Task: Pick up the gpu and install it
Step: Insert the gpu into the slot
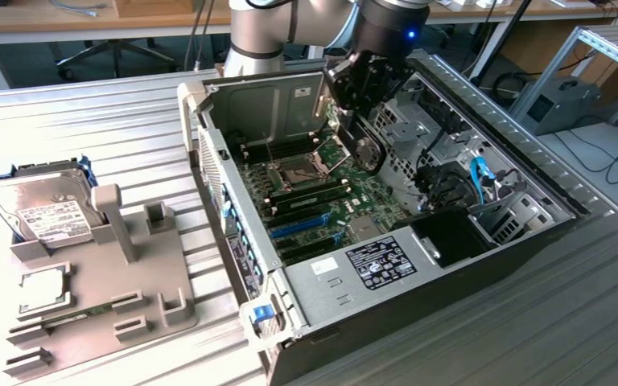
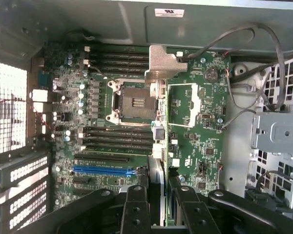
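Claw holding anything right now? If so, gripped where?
Yes: the claw holds the gpu edge-on above the motherboard, pinched across its flat faces, near the middle of its length.

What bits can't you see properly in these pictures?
- Wrist view: the gpu, clamped in the fingers, shows edge-on, so its flat faces are hidden.
- Wrist view: the gpu covers a strip of the motherboard behind it.
- Exterior view: the hard drive label's print is too small to read.
- Exterior view: the arm is cut off by the top edge.
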`<state>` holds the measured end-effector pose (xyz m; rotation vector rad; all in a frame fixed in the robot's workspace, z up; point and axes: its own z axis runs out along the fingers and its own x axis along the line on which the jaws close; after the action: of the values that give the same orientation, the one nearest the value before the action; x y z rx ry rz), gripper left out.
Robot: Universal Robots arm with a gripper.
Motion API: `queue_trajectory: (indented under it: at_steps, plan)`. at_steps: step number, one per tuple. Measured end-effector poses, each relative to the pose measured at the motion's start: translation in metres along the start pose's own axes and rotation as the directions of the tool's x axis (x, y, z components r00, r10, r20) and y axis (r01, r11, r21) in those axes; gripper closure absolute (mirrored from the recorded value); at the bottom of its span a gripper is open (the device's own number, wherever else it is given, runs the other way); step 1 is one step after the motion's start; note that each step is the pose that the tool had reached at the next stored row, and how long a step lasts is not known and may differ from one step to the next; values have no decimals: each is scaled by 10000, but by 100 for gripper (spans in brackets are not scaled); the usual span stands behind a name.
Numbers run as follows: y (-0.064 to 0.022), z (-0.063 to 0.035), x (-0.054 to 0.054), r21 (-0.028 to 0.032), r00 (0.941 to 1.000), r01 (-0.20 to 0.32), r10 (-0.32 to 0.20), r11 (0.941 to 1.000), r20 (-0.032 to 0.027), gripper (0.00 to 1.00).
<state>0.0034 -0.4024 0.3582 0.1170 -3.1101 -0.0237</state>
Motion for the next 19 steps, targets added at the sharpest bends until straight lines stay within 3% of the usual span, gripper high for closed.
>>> queue_trajectory:
  at_steps: [8, 19]
  plan:
    - [0, 0, 0, 16, 9982, 599, -599, 9982, -10, 74]
    - [0, 0, 0, 37, 9908, 1350, -1350, 9908, -25, 74]
